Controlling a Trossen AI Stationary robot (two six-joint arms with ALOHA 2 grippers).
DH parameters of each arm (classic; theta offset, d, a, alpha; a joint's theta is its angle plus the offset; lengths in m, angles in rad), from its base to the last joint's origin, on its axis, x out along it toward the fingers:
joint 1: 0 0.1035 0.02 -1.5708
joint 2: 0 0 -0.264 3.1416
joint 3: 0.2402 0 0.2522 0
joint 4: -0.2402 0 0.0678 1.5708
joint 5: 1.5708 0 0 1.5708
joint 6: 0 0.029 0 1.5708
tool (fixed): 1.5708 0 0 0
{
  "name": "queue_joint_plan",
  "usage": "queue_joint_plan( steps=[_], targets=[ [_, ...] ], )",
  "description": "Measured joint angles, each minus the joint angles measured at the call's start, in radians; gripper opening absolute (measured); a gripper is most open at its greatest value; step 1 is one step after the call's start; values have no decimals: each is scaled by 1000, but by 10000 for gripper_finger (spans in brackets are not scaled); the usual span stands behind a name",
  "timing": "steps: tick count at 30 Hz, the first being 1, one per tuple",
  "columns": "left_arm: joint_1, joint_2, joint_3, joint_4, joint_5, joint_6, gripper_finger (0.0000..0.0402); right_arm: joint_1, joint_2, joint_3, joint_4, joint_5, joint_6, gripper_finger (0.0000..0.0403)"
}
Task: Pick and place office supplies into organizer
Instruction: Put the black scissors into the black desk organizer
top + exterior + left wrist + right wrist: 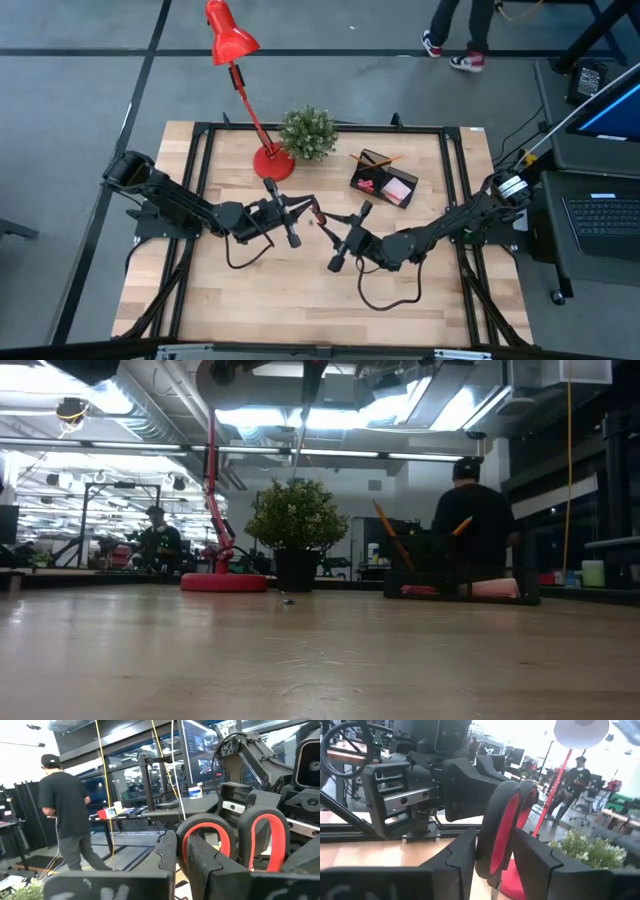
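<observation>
Table (320, 660) up front, wood planks. Organizer (385, 180) far back, right of plant (307, 133), pink pad inside. Above mid-table: left claw (303, 212) pinched narrow on scissors (502, 835), right claw (345, 224) closing around red handle loops.

red desk lamp (238, 60) leans over wooden table's (300, 300) far edge, its round base (273, 163) just beside small green potted plant (308, 133). laptop (605, 215) on side bench at right. person in dark top and cap (62, 815) walks thru room beyond; another person (158, 540) seen in bkgd.
</observation>
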Motion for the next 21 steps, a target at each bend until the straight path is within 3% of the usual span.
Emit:
queue_joint_plan(
  steps=[11, 21],
  targets=[
    [-35, -2, 0, -7, -17, 28, 16, 3, 0, -1, 26, 93, -156, 34],
    [-48, -1, 1, -3, -74, 151, 84, 0, -5, -2, 41, 80, -176, 29]
  ],
)
